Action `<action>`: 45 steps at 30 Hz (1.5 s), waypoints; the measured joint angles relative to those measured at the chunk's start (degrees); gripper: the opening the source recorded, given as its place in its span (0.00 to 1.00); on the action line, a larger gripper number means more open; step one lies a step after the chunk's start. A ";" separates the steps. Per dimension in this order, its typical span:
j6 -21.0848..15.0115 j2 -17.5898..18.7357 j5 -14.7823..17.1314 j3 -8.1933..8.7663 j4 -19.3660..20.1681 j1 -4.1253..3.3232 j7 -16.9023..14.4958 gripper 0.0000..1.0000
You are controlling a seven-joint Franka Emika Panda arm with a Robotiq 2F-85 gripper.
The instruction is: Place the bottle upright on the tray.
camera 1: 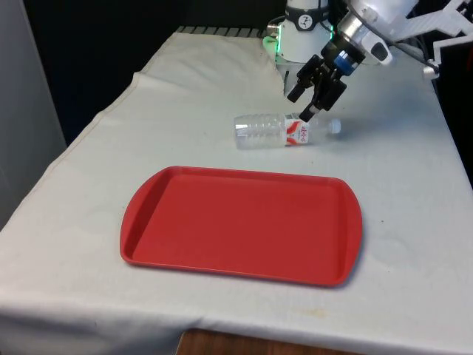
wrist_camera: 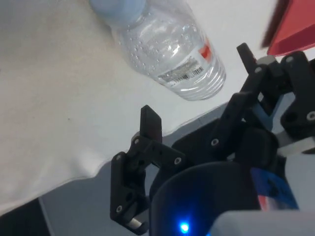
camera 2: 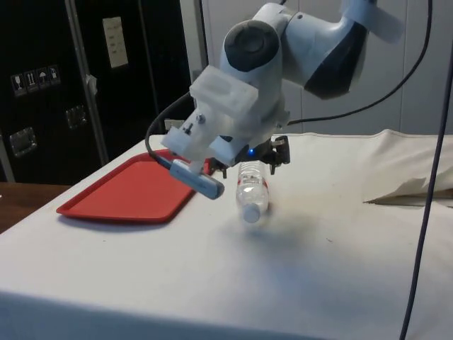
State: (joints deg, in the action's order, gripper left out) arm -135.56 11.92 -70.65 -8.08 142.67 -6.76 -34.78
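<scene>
Front view shows you the bottle lying on its side on the bench, behind the red tray; the jaws are spread just above it, holding nothing.

Bottle lies behind tray (on table).

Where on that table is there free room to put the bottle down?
The whole red tray is bare inside its rim. White cloth lies free on the front view's left of the bottle, and between tray and bottle. It is crowded only around the bottle's capped end, where the open gripper hovers.
</scene>
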 measured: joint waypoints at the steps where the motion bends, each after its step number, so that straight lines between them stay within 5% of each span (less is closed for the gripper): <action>1: 0.80 0.29 -0.63 -0.40 -0.17 -0.06 1.03 1.00; 33: 14.04 9.11 -8.25 -6.19 -4.24 -0.57 14.32 1.00; 45: 16.04 12.78 -9.74 -6.53 -5.84 -0.63 16.90 1.00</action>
State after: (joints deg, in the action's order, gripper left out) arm -119.52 24.69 -80.39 -14.61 136.82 -7.39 -17.88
